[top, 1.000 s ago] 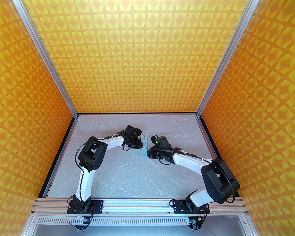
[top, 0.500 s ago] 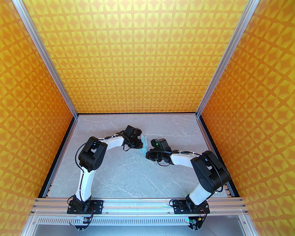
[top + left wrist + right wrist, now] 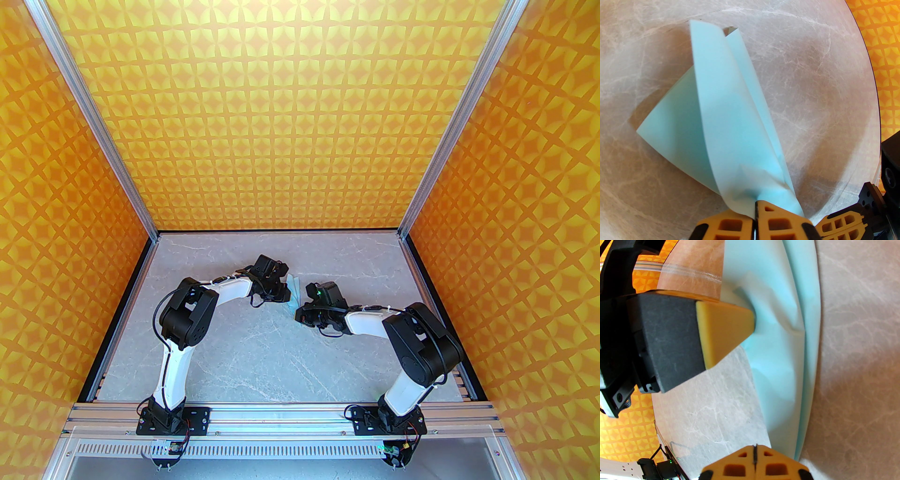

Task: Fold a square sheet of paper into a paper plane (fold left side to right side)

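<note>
The left gripper point(image 3: 755, 207) has its orange fingers pressed together at the bottom centre of the left wrist view. They pinch the long side edge of a thin, pale light-blue paper sheet point(image 3: 726, 112) folded into long layered flaps. From that pinch the paper sheet fans toward the upper left of the frame. One flap stands raised and curved, a broader triangular layer spreads to the left, and a slim layer runs along the right side.

In the right wrist view the right gripper point(image 3: 755, 454) sits at the bottom centre, its two orange fingers closed tight with only a hairline seam between them. The lower end of the paper sheet comes down just to the right of those fingers. Nothing seems to be caught between them, though that corner is too close to the lens to be sure. From the left of that frame the left gripper's orange fingertip point(image 3: 726, 329) presses into the paper and wrinkles it.

Under everything lies a grey marble-patterned table top point(image 3: 822, 82). In the top external view the two grippers meet near the frame's centre, a sliver of blue paper between them, with orange diamond-patterned walls point(image 3: 300, 117) above and to both sides
</note>
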`<state>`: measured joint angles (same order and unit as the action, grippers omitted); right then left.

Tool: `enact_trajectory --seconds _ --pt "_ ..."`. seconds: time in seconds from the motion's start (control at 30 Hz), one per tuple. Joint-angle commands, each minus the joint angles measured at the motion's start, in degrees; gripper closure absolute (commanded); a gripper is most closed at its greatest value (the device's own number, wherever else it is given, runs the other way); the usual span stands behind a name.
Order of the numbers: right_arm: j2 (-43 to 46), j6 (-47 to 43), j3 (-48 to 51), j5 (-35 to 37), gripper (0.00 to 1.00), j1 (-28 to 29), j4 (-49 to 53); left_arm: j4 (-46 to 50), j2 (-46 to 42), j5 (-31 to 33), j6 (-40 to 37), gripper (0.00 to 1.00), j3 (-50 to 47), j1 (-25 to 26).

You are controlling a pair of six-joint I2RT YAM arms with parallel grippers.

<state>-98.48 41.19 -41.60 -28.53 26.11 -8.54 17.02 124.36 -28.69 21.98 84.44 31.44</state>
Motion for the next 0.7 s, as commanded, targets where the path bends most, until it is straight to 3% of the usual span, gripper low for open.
enact_trajectory --seconds 0.0,0.67 --pt "-1.3 1.2 0.8 -1.5 0.97 -0.2 -2.6 0.9 1.4 -0.7 -1.1 0.91 1.1 -0.3" --pt "-3.6 0.7 1.0 -1.3 0.97 -0.3 -3.1 1.6 1.6 -0.6 -1.1 0.9 2.5 -0.4"
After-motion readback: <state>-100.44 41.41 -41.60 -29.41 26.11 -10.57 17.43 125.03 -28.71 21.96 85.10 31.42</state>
